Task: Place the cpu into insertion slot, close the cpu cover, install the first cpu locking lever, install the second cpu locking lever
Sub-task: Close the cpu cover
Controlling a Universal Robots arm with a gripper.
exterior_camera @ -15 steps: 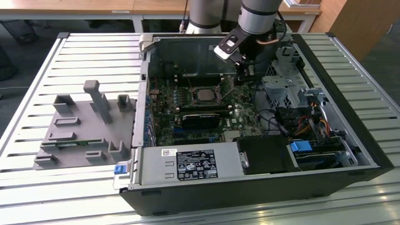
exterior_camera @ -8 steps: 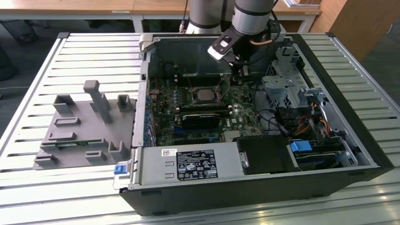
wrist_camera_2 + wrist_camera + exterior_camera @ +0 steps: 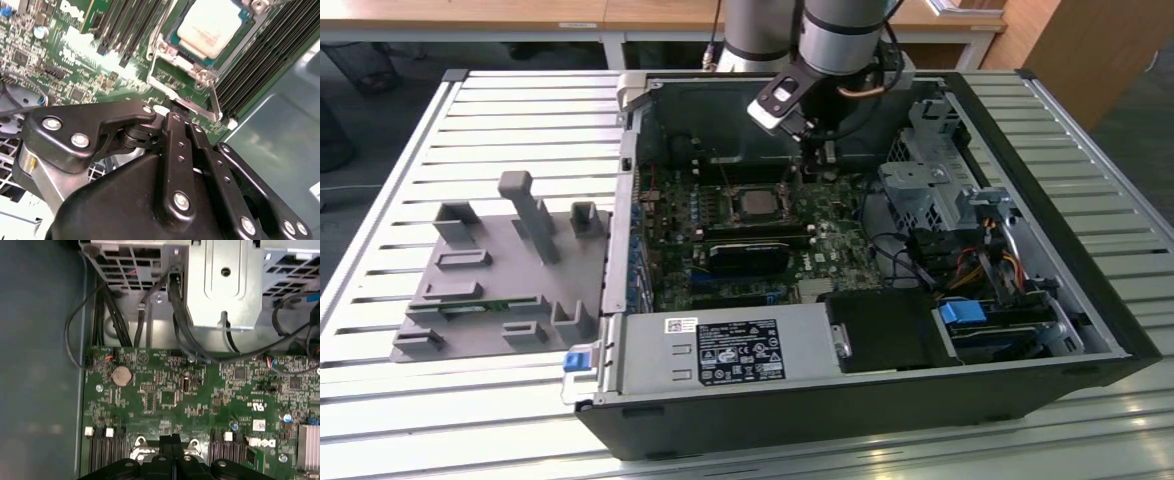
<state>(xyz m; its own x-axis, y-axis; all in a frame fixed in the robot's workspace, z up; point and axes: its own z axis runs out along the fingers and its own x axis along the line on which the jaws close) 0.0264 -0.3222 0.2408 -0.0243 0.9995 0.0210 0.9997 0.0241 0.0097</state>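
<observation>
Silver-grey chip [image 3: 210, 27] sits in socket [image 3: 218, 59] | gripper [image 3: 172, 438] fingers pressed together, holding nothing, tips by cover [image 3: 172, 89] edge | likely cover-closing — best pressed squarely, slowly — no sideways drag.

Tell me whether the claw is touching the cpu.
Apart. In the second wrist view a silvery frame and a stretch of green board lie between the cpu and the claw.

A white sticker [image 3: 680, 324] and a black label [image 3: 738, 362] with white print sit on the silver power supply housing [image 3: 640, 365], their print too small to read. White lettering [image 3: 263, 442] stands on the green motherboard [image 3: 165, 390].
</observation>
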